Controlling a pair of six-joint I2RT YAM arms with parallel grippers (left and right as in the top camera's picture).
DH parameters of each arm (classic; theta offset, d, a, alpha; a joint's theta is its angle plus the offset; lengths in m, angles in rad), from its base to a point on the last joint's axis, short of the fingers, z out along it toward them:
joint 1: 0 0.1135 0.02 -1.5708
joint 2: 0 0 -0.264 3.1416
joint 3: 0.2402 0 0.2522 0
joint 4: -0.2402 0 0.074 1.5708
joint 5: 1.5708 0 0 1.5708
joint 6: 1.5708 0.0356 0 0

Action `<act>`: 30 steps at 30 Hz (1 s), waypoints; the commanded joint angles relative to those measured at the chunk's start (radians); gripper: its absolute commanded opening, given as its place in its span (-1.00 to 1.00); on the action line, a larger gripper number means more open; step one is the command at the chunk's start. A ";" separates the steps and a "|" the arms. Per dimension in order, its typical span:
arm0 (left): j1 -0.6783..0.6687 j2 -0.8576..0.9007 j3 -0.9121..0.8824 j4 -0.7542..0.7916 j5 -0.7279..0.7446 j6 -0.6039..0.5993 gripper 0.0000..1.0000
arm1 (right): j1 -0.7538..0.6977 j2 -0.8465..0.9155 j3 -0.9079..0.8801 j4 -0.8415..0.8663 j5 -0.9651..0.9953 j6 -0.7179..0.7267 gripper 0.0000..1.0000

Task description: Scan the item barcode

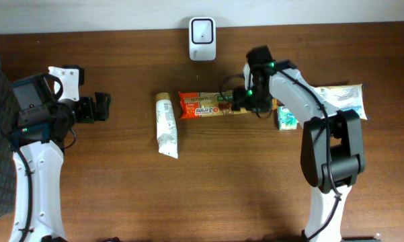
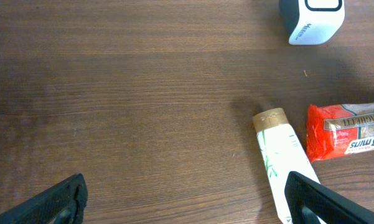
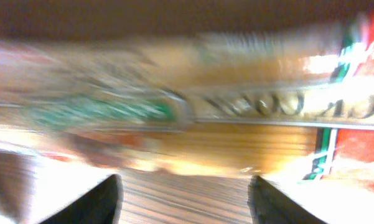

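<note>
**Packet flat beneath the scanner, right jaws wide over its middle**

The spaghetti packet point(image 1: 207, 105) lies lengthwise on the tabletop point(image 1: 255, 181), near the white scanner point(image 1: 202, 39) that stands at the far edge, but not under its window. Its printed face is up; no barcode can be made out, so the code is probably on the underside or on an edge. That would explain why the packet has to be lifted and turned, not simply slid along.

The right gripper point(image 3: 183, 199) is over the packet's middle. Its jaws stand wide, with bare wood between them and the blurred wrapper just past the tips, so nothing is held. The middle of the packet looks like the sensible place to grip: it leaves most of the wrapper free to present to the scanner.

The left gripper point(image 2: 187, 199) waits well off to the left with its jaws fully wide and empty. It points toward a white tube point(image 2: 280, 162) lying just beside the packet's left end — likely the next item for scanning, kept within reach.
</note>
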 commanded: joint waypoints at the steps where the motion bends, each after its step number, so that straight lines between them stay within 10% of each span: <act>1: 0.001 -0.003 0.005 0.000 0.011 0.016 0.98 | 0.065 -0.016 0.119 -0.014 0.027 0.192 0.83; 6: 0.001 -0.003 0.005 0.000 0.011 0.016 0.98 | 0.212 -0.003 0.085 0.088 0.220 0.519 0.97; 12: 0.001 -0.003 0.005 0.000 0.011 0.016 0.98 | 0.254 0.080 0.077 0.201 0.305 0.800 0.53; 16: 0.001 -0.003 0.005 0.000 0.011 0.016 0.98 | 0.262 0.113 0.077 0.222 0.291 0.799 0.86; 22: 0.001 -0.003 0.005 0.000 0.011 0.016 0.98 | 0.311 0.201 0.077 0.150 0.259 0.750 0.83; 30: 0.001 -0.003 0.005 -0.001 0.011 0.016 0.98 | 0.327 0.214 0.083 -0.010 0.066 0.408 0.36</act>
